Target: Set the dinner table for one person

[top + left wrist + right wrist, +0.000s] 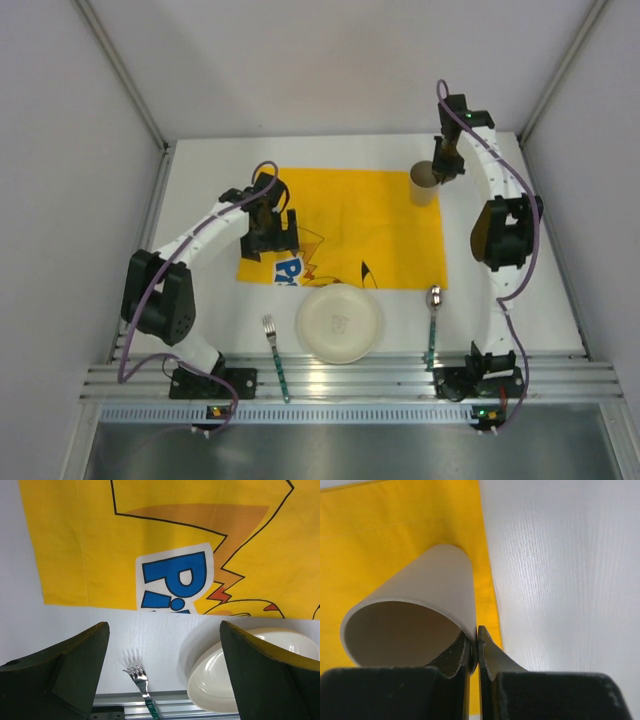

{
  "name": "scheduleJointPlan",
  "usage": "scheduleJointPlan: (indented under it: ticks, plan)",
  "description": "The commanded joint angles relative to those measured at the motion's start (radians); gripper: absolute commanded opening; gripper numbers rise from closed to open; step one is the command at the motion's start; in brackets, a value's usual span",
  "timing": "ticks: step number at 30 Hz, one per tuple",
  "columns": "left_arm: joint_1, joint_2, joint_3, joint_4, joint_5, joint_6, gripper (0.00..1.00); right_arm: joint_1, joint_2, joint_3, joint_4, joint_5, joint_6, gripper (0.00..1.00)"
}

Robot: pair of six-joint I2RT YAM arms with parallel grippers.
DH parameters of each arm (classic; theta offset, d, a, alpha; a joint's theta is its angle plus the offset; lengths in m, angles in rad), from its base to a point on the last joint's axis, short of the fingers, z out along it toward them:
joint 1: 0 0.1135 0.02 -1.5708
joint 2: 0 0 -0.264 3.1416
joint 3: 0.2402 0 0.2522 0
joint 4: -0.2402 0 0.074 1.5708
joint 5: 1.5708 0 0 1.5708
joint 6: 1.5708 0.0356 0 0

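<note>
The white dinner table (510, 280) bears a yellow cartoon-printed placemat (350, 220) in its middle. A beige paper cup (424, 184) is upright at the mat's far right corner. My right gripper (444, 168) is shut on the cup's rim, one finger inside and one outside; this shows in the right wrist view, with the gripper (476, 641) on the cup (430, 590). My left gripper (268, 236) is open and empty above the mat's near left part. In the left wrist view its gripper (162, 647) hangs by the mat's near edge.
A cream plate (339, 322) lies near the front edge, just off the mat. A fork (274, 356) lies left of it and a spoon (432, 322) right of it, handles reaching onto the ribbed aluminium rail (350, 382). White walls enclose three sides.
</note>
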Motion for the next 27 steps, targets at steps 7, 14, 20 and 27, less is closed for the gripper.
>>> scheduleJointPlan:
  ticks: [7,14,20,27]
  plan:
    - [-0.020,-0.136,-0.056,-0.019,0.037,-0.010,0.96,-0.013,0.084,0.015,0.069,-0.113,0.060,0.26]
    - [-0.134,-0.145,-0.173,0.084,0.169,0.054,0.93,-0.010,-0.035,-0.028,0.037,-0.079,0.040,1.00]
    - [-0.229,-0.125,-0.271,0.220,0.302,0.057,0.88,-0.004,-0.302,-0.166,0.026,-0.127,0.080,1.00]
    - [-0.276,0.020,-0.328,0.336,0.329,0.019,0.81,-0.002,-0.592,-0.379,0.013,-0.197,0.079,1.00]
